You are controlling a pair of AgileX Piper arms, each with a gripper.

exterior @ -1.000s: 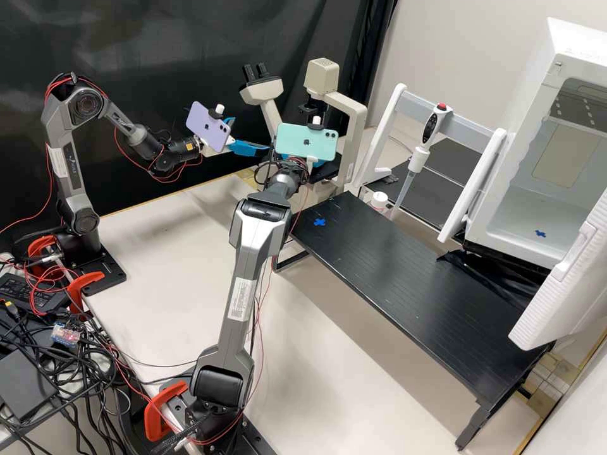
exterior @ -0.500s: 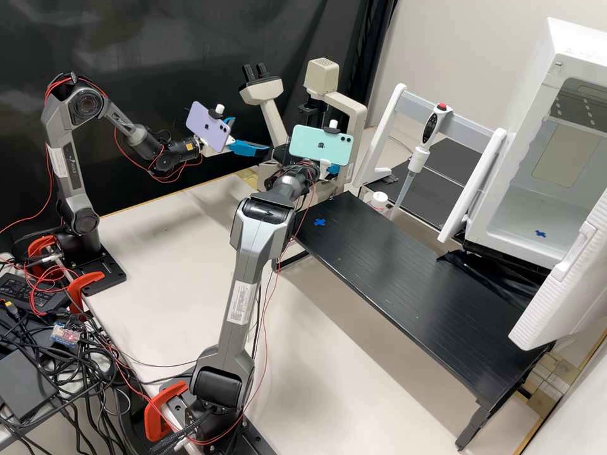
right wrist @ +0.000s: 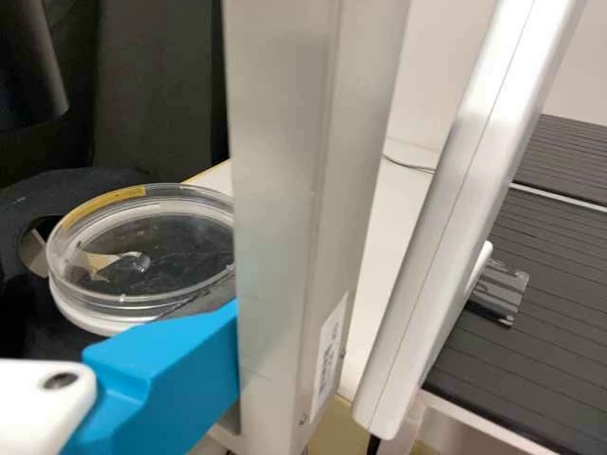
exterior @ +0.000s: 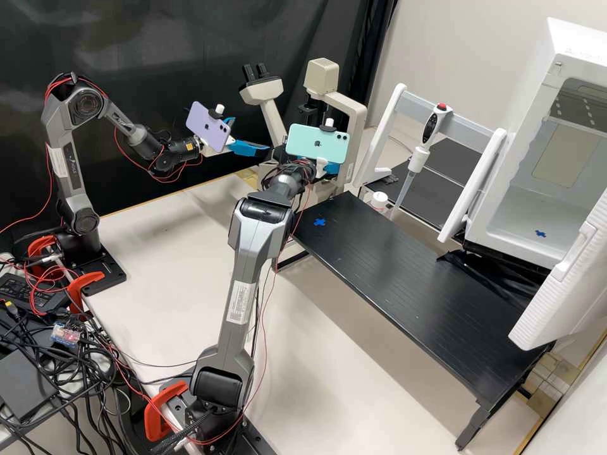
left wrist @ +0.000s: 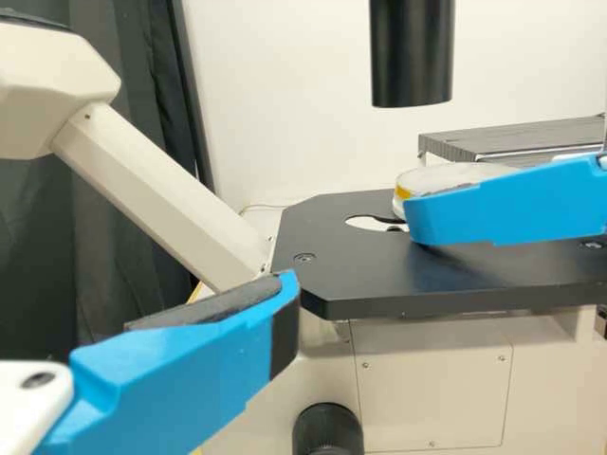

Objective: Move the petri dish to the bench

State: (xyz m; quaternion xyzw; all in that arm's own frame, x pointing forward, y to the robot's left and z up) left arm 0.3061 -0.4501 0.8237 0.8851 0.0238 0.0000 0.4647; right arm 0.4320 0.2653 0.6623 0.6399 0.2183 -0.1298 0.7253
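Clear, likely light, stiff and slick, the petri dish sits at the microscope stage; whether my right gripper beside it clamps on, I can't tell. I'd squeeze its lower walls.

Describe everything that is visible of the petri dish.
The petri dish is round, shallow and clear, plastic or glass, with a yellow strip on its rim and a whitish ring below. It lies flat on the black microscope stage, partly over the opening. The right tool is close beside; contact is unclear.
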